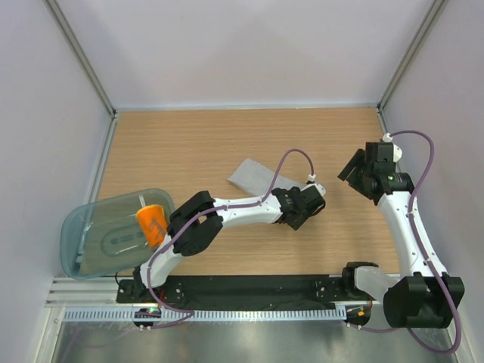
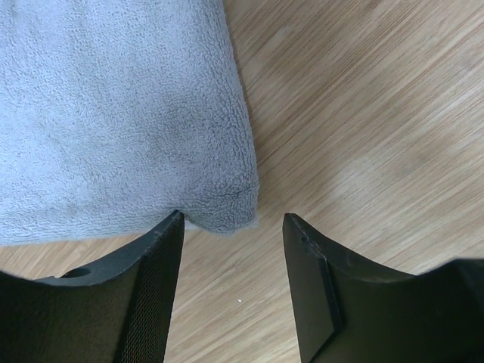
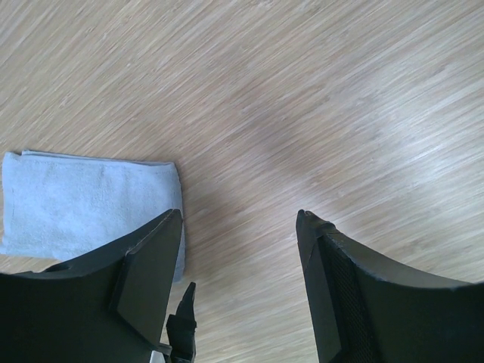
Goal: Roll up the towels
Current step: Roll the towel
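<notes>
The light grey towel lies folded flat on the wooden table, its right end hidden under my left arm. In the left wrist view its near corner sits just ahead of the fingertips. My left gripper is open and empty, low over the table at that corner. My right gripper is open and empty, above bare wood to the right of the towel. The small orange towel lies rolled in the teal tub.
The translucent teal plastic tub sits at the front left, partly over the table edge. White walls close in the table on three sides. A black part of the left arm shows below the right gripper.
</notes>
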Controlling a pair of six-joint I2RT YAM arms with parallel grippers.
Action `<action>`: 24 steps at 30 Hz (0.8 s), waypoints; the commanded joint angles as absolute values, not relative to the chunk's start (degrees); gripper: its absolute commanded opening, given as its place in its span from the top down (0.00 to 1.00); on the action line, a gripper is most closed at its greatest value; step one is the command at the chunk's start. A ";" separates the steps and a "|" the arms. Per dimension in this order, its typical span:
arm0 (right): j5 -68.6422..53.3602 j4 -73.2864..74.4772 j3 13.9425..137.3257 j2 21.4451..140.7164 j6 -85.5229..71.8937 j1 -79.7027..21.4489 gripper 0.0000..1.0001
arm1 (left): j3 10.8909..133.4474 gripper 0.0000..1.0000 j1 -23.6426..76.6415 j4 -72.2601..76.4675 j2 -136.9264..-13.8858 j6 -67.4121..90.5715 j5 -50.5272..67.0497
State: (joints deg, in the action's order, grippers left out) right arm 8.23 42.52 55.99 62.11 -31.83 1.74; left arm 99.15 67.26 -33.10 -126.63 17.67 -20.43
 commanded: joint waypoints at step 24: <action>7.12 42.01 57.92 61.87 -31.55 2.37 0.31 | 103.53 0.46 68.03 -29.71 -125.77 14.85 -23.03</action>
